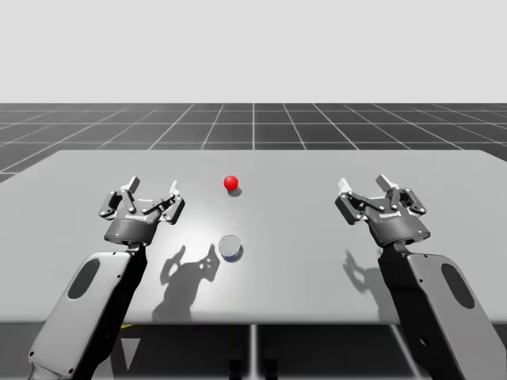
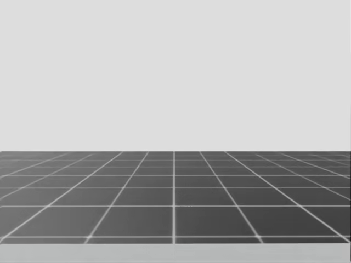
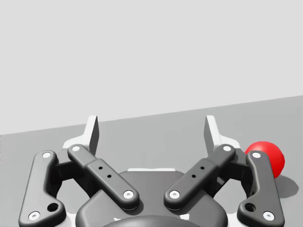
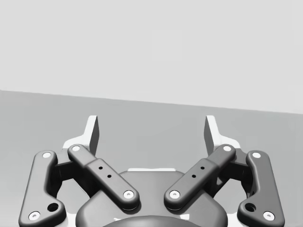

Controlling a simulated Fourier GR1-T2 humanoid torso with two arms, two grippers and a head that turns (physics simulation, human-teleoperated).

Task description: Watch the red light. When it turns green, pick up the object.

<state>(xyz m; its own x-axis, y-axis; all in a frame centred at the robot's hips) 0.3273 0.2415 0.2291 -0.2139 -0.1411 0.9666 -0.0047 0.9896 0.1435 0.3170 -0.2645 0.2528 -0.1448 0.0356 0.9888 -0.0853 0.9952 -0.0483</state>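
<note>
**Waiting on Green**

The red light (image 1: 230,183) glows on the counter (image 1: 317,269), with the small grey puck (image 1: 230,248) just nearer me. The left end effector (image 1: 152,190) and right end effector (image 1: 364,186) hover released and empty. Reaching before green would likely spoil the run.

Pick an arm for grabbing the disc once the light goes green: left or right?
Left. In the high view the disc lies nearer my left gripper than my right gripper, which is farther off on the other side. Both are open and empty. The light is red, so wait.
</note>
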